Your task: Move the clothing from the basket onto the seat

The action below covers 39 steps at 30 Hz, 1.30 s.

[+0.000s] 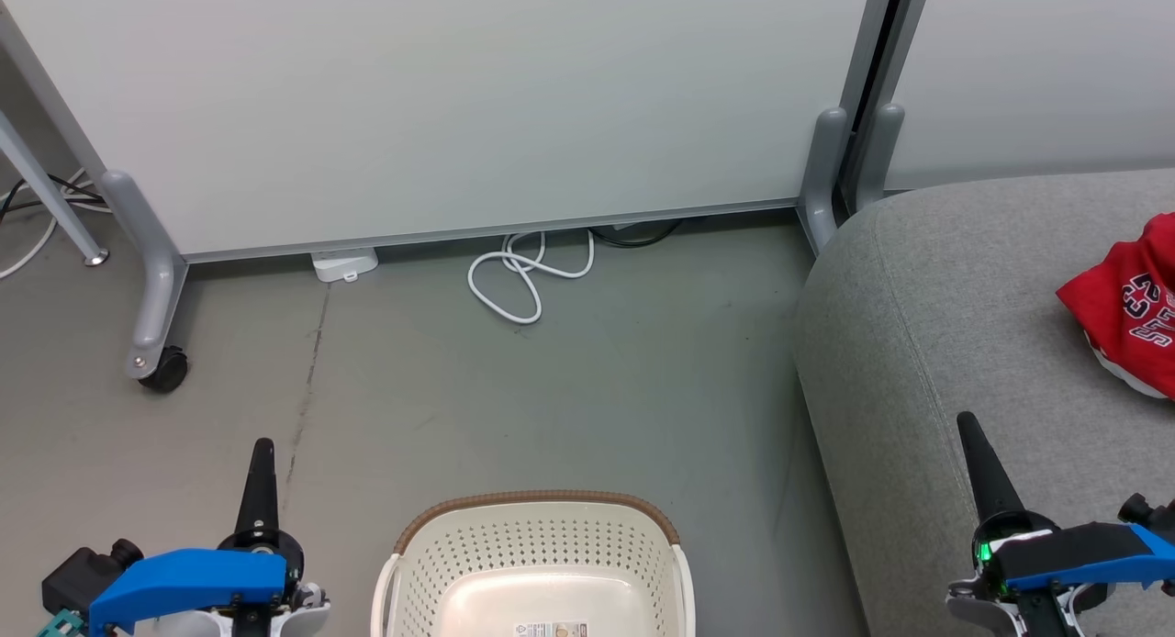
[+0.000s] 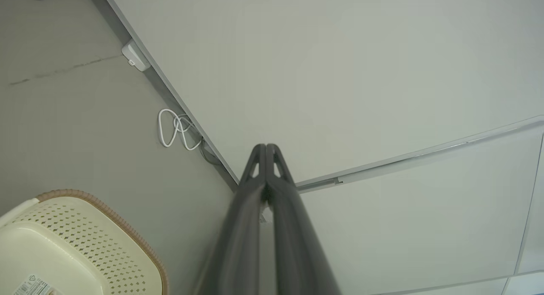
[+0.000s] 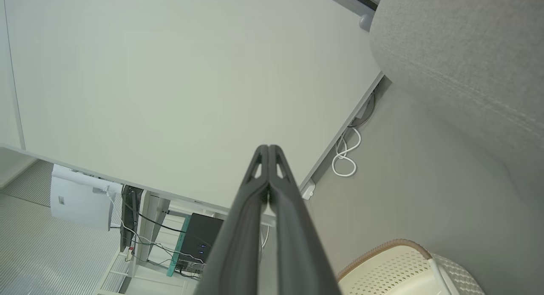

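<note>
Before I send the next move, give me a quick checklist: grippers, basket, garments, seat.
1. Left gripper shut, holding nothing: ok.
2. Right gripper shut, holding nothing: ok.
3. Laundry basket emptied: the part in view holds no clothing, but the near part is cut off, so cannot tell.
4. Red lettered garment lying on the grey seat: ok.
5. Second garment on the seat: cannot tell.
</note>
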Available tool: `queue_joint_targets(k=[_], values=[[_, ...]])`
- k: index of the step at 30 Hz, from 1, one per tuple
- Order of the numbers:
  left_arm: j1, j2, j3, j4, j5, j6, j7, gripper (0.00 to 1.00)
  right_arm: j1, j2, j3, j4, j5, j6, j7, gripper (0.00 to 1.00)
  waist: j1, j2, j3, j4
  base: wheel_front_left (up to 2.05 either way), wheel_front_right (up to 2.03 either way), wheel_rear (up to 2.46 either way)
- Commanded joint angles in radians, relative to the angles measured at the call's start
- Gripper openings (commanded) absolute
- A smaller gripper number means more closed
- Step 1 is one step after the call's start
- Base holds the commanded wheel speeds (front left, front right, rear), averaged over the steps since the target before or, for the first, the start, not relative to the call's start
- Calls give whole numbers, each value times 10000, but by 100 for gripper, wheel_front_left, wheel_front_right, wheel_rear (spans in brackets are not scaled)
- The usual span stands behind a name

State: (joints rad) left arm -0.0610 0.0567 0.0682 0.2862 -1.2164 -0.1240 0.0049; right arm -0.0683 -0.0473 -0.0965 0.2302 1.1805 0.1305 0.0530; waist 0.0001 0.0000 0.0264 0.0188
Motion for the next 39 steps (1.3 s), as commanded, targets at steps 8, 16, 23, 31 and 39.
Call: queue_joint_targets(k=[8, 16, 23, 31, 39], values=[[-283, 2, 132, -181, -813, -77, 224, 0, -246, -43, -52, -22, 918, 3, 152, 0, -1, 0, -36, -29, 0, 0, 0], [-332, -14, 213, -233, -1461, -85, 413, 0, -305, -44, -80, 10, 1618, 3, 251, 0, -1, 0, -70, -56, 0, 0, 0], [-372, -22, 280, -278, -1989, -92, 564, 0, -350, -45, -102, 40, 2198, 3, 334, 0, -1, 0, -100, -81, 0, 0, 0], [-428, -35, 345, -324, -2560, -99, 741, 0, -375, -46, -132, 76, 2819, 4, 427, 0, -1, 0, -135, -109, 0, 0, 0], [-482, -49, 396, -368, -3095, -107, 885, 0, -397, -48, -157, 108, 3409, 4, 506, 0, -1, 0, -170, -137, 0, 0, 0]])
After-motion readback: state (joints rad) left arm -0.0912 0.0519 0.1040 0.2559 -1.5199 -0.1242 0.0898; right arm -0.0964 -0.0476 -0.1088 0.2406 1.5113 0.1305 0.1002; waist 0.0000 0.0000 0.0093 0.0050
